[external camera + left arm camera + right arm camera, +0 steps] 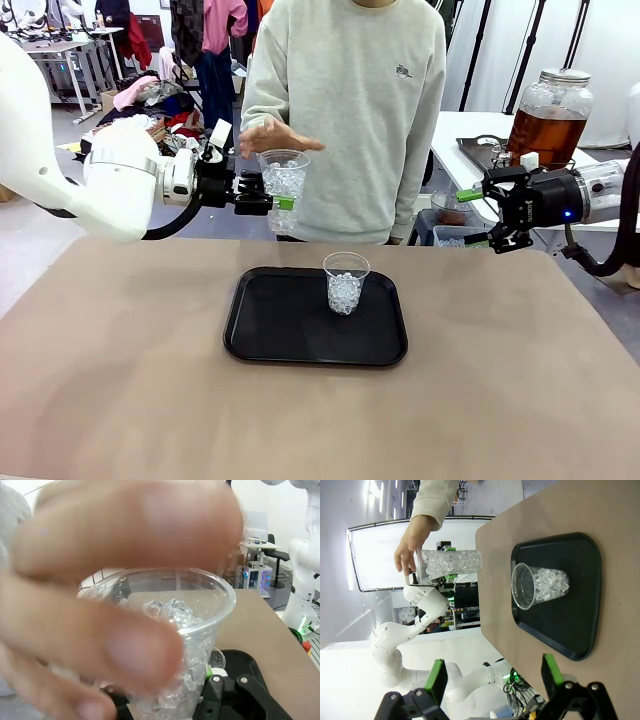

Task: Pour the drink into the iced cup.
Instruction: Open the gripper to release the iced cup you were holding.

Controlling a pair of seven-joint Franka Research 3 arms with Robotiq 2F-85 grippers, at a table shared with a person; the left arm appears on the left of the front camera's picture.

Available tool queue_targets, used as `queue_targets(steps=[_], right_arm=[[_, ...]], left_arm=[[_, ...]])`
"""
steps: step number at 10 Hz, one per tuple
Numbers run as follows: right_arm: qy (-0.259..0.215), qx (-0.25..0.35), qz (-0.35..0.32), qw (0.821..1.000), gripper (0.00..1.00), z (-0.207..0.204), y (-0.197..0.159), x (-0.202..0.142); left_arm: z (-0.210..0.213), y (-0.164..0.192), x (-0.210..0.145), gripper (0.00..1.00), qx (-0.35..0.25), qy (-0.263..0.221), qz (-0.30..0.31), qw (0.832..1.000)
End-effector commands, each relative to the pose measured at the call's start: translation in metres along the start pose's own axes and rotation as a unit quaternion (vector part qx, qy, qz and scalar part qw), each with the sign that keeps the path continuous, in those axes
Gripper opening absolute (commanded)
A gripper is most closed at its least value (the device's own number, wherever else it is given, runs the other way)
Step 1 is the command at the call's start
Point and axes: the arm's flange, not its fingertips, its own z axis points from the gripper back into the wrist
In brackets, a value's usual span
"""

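1. Left gripper (pixel 275 201) clamped on a clear plastic cup of ice (pixel 284 178), upright and raised above the far edge of the table (pixel 120 380). Person's hand (pixel 272 136) spread just over its rim, seen large and blurred in the left wrist view.
2. Right gripper (pixel 485 216) spread wide, holding nothing, hovering above the table's right side.
3. Likely trouble: a knock between hand and rim, tilting the thin cup in the pads and scattering ice. Also too hard a squeeze, buckling the soft wall.
4. Further trouble: overflow on pouring, with the raised cup heaped nearly to the brim with ice and little room left for liquid.
5. Second iced cup (pixel 346 285) upright on a black tray (pixel 260 340) mid-table, roughly half full of ice, touched by nothing. Light, and probably easy to topple with a passing arm.
6. Drink (pixel 545 136): translucent amber-brown, tea-like, filling most of a big round glass jar dispenser (pixel 556 96) with a metal lid. Set on a white side table (pixel 470 125) behind the right arm, well apart from both cups. Tap too small to make out.
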Motion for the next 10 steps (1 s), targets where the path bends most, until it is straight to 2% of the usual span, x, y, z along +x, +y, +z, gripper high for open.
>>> queue_targets(steps=[1,10], right_arm=[[0.000,0.001,0.002,1.000,1.00,-0.0001,0.0013,0.0001],[0.000,0.001,0.002,1.000,1.00,-0.0001,0.0013,0.0001]], left_arm=[[0.0001,0.0005,0.0044,0.61,0.000,-0.003,-0.004,1.000],[0.0001,0.0005,0.0044,0.61,0.000,-0.003,-0.004,1.000]])
